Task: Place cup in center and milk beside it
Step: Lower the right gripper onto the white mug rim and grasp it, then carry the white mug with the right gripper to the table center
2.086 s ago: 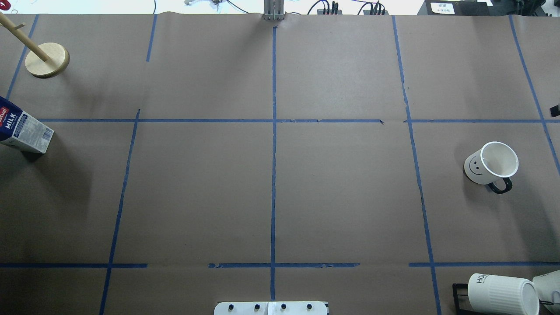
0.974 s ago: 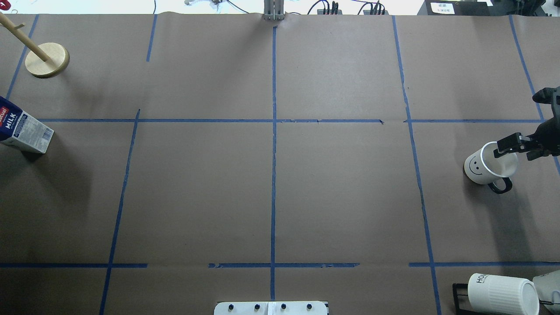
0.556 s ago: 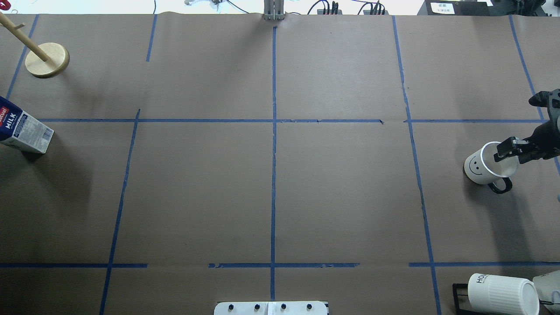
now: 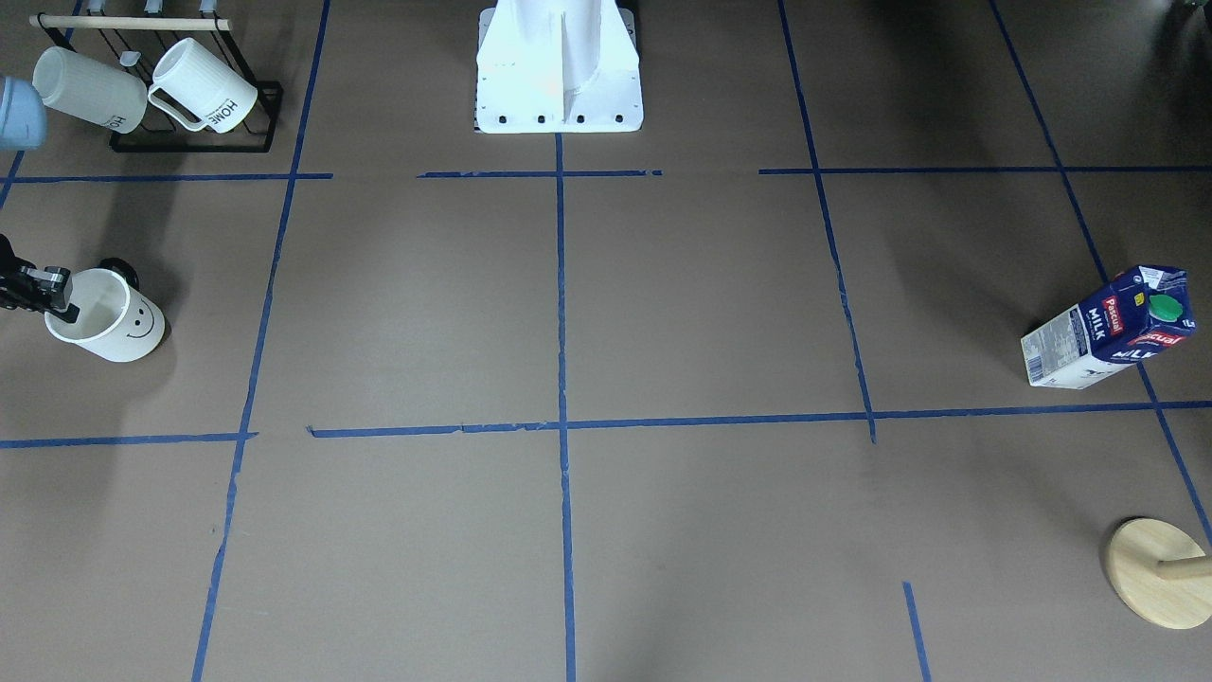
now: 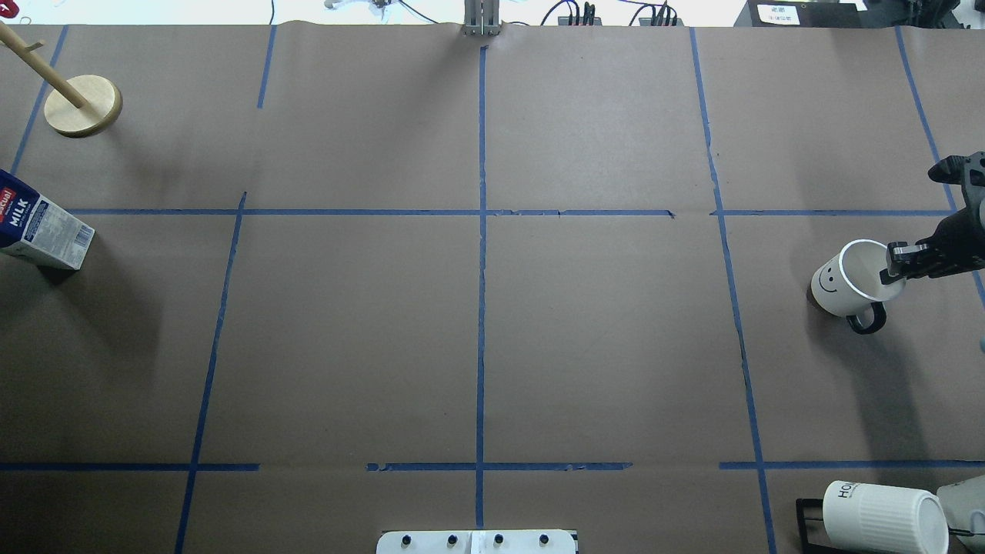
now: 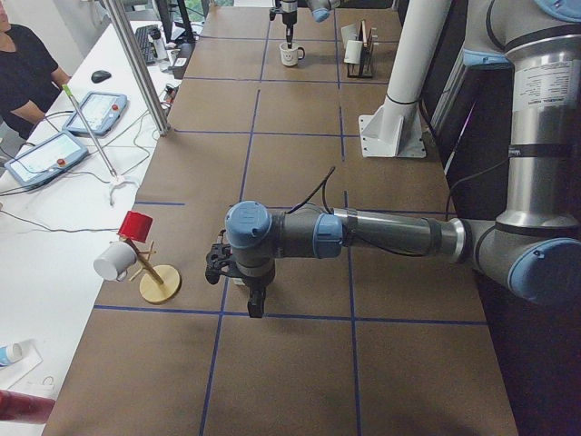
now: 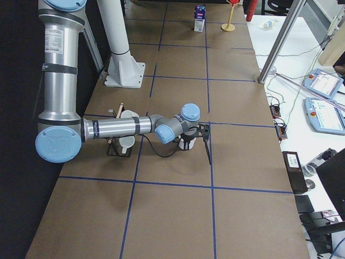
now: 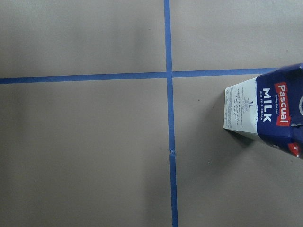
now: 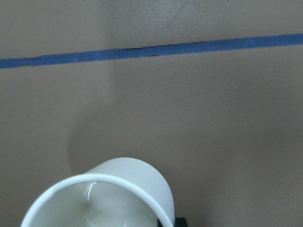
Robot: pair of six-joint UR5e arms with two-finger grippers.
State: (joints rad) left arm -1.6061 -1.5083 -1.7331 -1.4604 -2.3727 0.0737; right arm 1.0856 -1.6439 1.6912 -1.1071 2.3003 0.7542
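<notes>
Over on the robot's right, pinching the cup (image 5: 850, 277) by its rim with the right claw (image 5: 896, 261): one finger down inside the mouth, the other outside the wall, closed tight on the side nearest the arm. Smiley turned toward the middle of the table (image 5: 600, 346), black handle toward the robot. Hard to say whether lifted or resting on the paper. Well apart from the center (image 5: 482, 213), past the right-hand tape line.

Across at the left edge, spotting the milk (image 5: 42, 231) upright, green cap up, near the wooden stand (image 5: 82, 105) but not touching it.

Hanging low over that end with the left claw (image 6: 255, 304), fingers pointing down; seen only from the side camera, so can't tell how far open, but gripping nothing.

Down by the right corner, ribbed HOME mugs (image 4: 204, 90) on a black rack.
</notes>
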